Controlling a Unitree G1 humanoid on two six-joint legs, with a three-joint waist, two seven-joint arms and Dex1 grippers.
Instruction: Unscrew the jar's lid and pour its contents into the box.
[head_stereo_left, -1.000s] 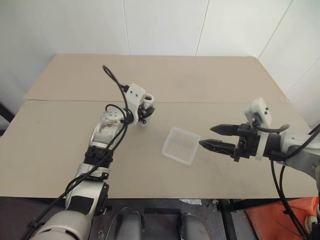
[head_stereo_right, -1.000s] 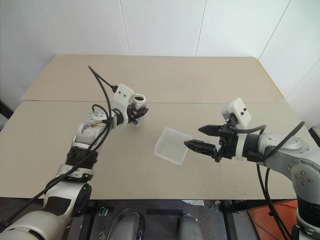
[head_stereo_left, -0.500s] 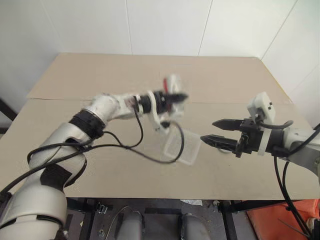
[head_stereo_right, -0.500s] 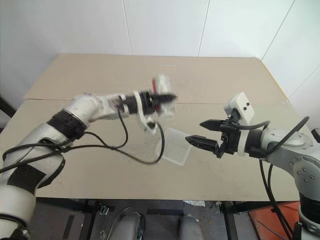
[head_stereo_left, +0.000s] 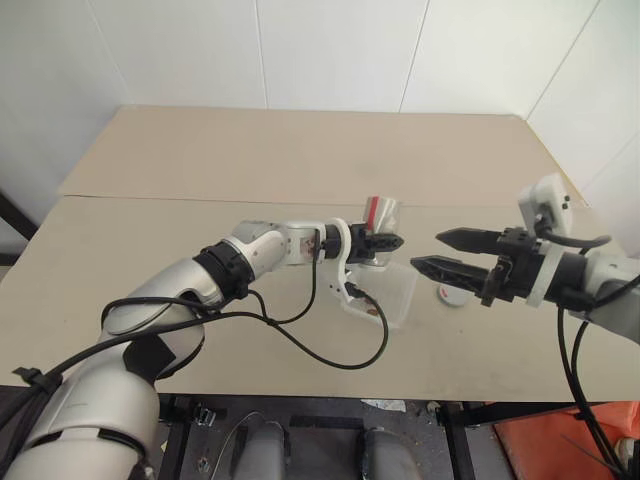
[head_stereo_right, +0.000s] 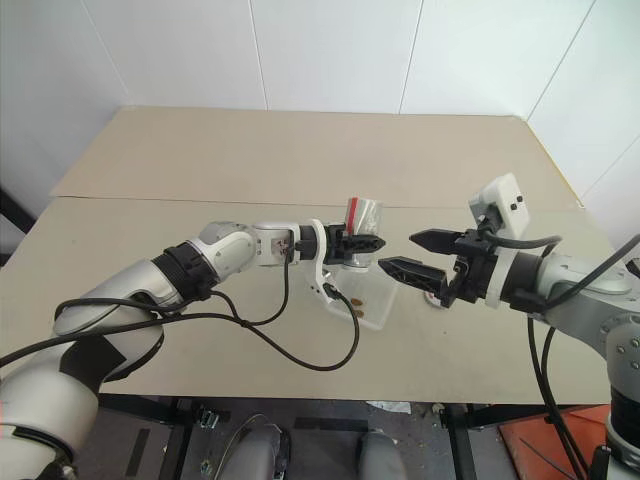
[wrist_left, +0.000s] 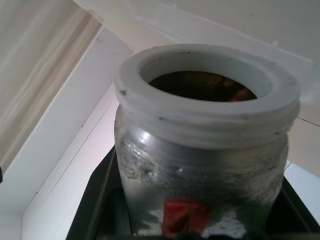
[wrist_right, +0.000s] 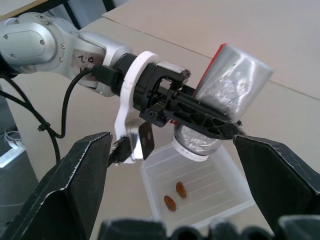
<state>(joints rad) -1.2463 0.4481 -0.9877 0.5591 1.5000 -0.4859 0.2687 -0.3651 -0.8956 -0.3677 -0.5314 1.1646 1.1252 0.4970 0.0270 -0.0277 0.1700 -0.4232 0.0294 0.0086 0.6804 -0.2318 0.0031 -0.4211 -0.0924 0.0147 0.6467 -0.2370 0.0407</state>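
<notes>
The jar (head_stereo_right: 362, 217) is clamped in the left gripper (head_stereo_right: 368, 243) at the centre of the frame, tipped mouth-down over the box (head_stereo_right: 372, 303), where two brown pieces (wrist_right: 175, 196) already lie. More pieces can be seen inside the mouth. A spill past the rim could be caused by the mouth drifting off the small box, or the light box could be nudged by the low gripper. The left arm is stretched level toward centre. The right gripper (head_stereo_right: 412, 254), at right, is held level with jaws wide apart and empty. The lid (head_stereo_left: 449, 293) lies on the table (head_stereo_left: 150, 160) beneath it.
</notes>
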